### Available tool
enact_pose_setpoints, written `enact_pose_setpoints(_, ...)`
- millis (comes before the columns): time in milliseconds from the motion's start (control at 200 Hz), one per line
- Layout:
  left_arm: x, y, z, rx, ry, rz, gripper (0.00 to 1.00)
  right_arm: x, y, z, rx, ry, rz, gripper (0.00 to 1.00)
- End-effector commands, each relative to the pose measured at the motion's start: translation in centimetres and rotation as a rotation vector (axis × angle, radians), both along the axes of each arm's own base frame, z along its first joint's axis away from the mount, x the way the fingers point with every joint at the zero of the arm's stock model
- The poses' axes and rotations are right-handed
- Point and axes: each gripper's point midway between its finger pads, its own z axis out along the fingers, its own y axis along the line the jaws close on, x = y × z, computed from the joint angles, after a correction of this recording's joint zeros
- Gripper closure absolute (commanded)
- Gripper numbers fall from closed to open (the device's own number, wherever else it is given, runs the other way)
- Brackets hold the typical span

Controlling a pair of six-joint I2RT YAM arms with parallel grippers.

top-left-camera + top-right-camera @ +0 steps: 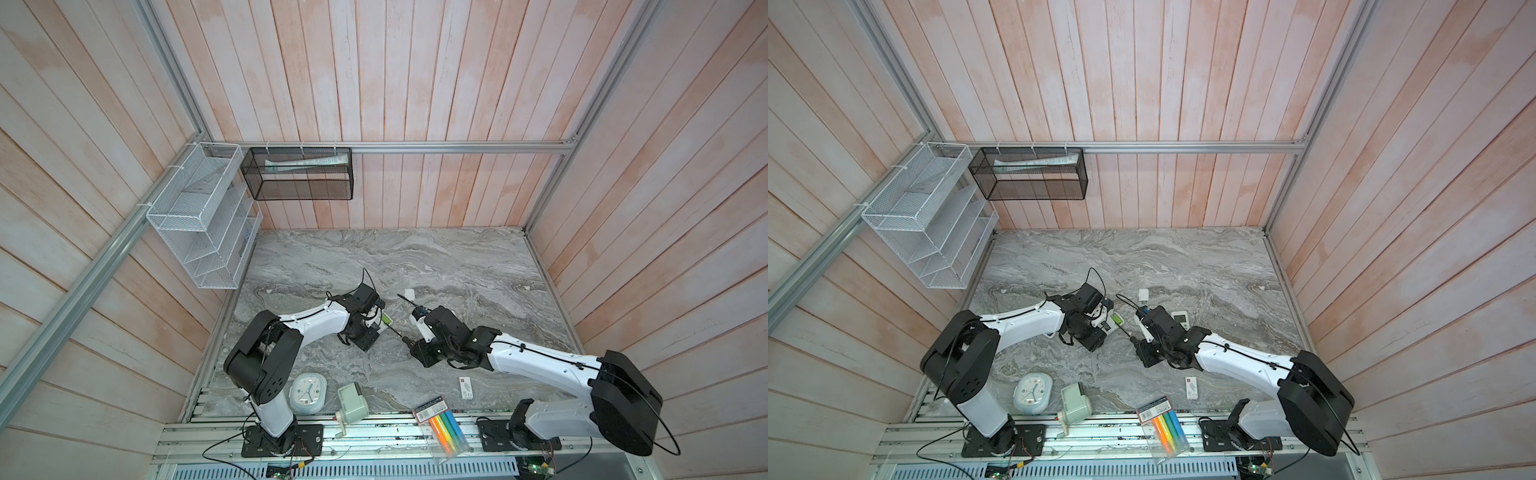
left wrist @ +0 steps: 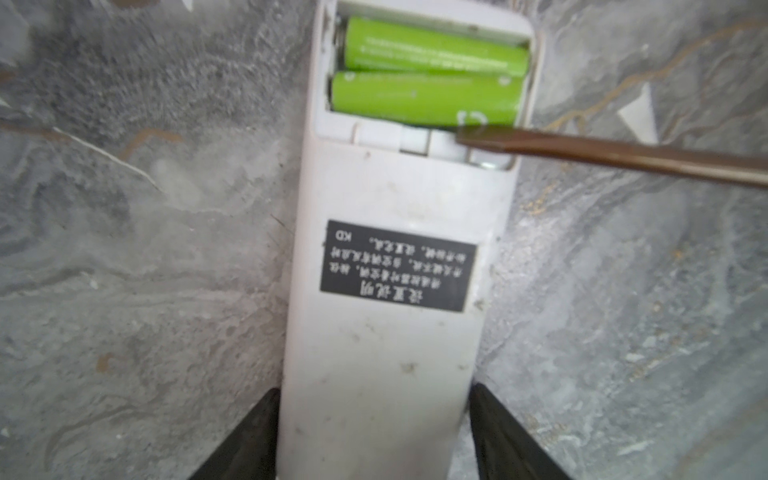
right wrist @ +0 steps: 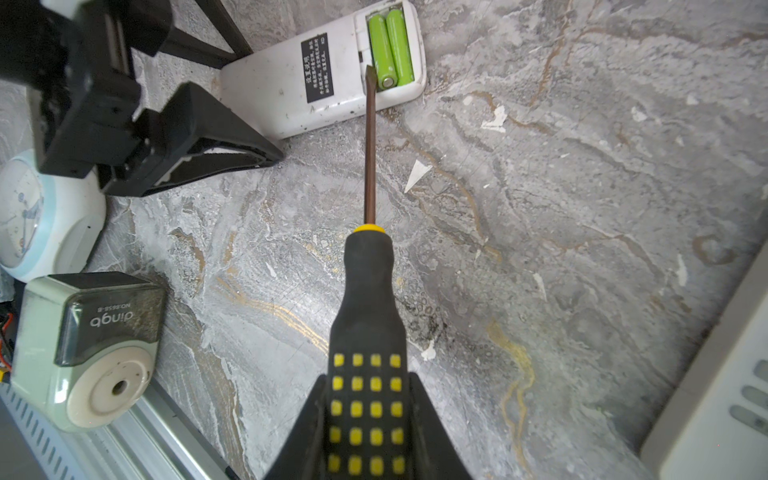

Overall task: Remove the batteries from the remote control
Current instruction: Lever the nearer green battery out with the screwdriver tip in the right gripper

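**Remote control lies back-up near the middle of the desk, compartment open, two batteries seated inside.**

My left gripper clasps the remote's long sides, with no gap at either finger. My right gripper is clenched on the screwdriver handle. Only the wrist views show both batteries side by side, the blade tip at the compartment's edge beside one battery's end; I cannot tell whether it touches. In both top views they are a green speck, and the left gripper hides most of the remote. In a top view a second remote shows beside the right arm. The left wrist view is blurred but the label is partly readable, upside down.
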Motion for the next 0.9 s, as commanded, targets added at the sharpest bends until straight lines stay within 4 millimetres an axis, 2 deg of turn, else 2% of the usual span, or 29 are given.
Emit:
enact_pose_setpoints(0,-0.1,-0.3,-0.4,0.002,-0.003,-0.019,0.31,0.9,0.2,0.4,-0.012,-0.008,-0.01,1.0)
enact_pose_setpoints(210,-0.1,-0.6,-0.2,0.03,-0.02,-0.035,0.36,1.4,0.4,0.1,-0.06,0.006,-0.005,1.0)
enact_pose_setpoints(530,0.2,-0.7,0.2,0.033,-0.037,-0.028,0.38,1.7,0.1,0.0,-0.124,0.017,0.004,1.0)
enact_pose_setpoints(895,0.2,-0.8,0.3,0.031,-0.037,-0.029,0.38,2.8,1.2,-0.2,-0.073,-0.019,-0.016,1.0)
